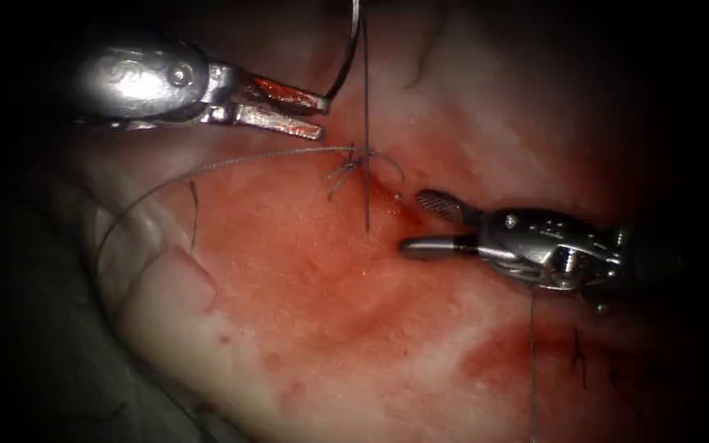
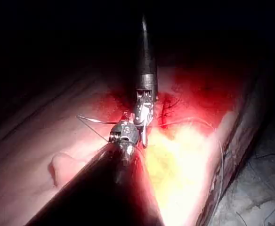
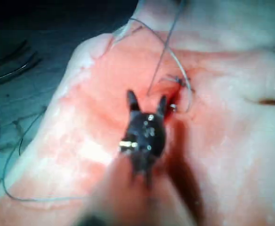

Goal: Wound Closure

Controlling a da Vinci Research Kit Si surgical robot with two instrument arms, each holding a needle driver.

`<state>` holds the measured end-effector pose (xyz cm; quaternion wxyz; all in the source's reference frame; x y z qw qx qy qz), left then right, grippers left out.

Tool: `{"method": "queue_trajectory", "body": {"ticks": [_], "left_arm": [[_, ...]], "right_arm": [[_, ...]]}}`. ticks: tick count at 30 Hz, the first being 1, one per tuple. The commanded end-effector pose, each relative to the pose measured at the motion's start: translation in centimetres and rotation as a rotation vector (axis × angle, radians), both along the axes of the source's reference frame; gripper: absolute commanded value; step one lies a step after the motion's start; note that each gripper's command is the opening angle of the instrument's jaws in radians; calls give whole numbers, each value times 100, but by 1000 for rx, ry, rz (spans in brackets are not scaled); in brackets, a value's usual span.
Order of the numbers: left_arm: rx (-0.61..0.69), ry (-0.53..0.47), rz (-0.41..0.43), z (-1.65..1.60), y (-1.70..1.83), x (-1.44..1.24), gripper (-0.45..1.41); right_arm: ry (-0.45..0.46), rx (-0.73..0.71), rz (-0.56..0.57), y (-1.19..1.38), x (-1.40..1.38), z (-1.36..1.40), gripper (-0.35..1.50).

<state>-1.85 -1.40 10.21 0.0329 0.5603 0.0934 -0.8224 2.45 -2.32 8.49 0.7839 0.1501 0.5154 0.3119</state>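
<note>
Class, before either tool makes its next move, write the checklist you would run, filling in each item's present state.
1. Right tool free: ok, jaws open, holding nothing, right of the cut.
2. Left tool gripping: not ok, jaws open.
3. Needle out of the tissue: ok, it curves above the left tool.
4. Needle secured: cannot tell; its lower end meets the upper jaw's tip.
5. Knot seated at the cut: ok.
6. Thread untangled: ok, it runs straight up past the knot.

The tissue (image 3: 104, 141) rests on a grey surface (image 3: 15, 94) strewn with loose thread ends (image 3: 10, 70)
</note>
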Motion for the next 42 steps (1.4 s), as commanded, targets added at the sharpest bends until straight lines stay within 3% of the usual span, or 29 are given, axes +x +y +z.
{"method": "queue_trajectory", "body": {"ticks": [1,8,16,18,19,20,29,32,42], "left_arm": [[6,-6,-3,4,-2,-5,-45],[7,-12,-8,9,-3,-6,-45],[10,-17,-3,11,-3,-5,-45],[12,-21,-1,11,-4,-5,-45],[14,-23,1,11,-4,-6,-45],[15,-26,2,11,-5,-6,-45],[20,-60,25,22,-18,-7,-45],[31,-63,29,36,-28,-8,-45],[61,-45,57,68,-44,4,-45]], "right_arm": [[-8,-6,-9,-8,15,8,86],[-32,-21,-38,-23,40,24,61],[-53,-36,-33,-24,56,40,51],[-61,-44,-36,-24,59,46,32],[-67,-45,-39,-25,60,49,7],[-78,-50,-49,-26,60,53,-35],[-100,-40,-97,-48,46,54,-35],[-83,-34,-119,-64,45,39,-35],[14,16,-199,-109,74,-46,-35]]}}
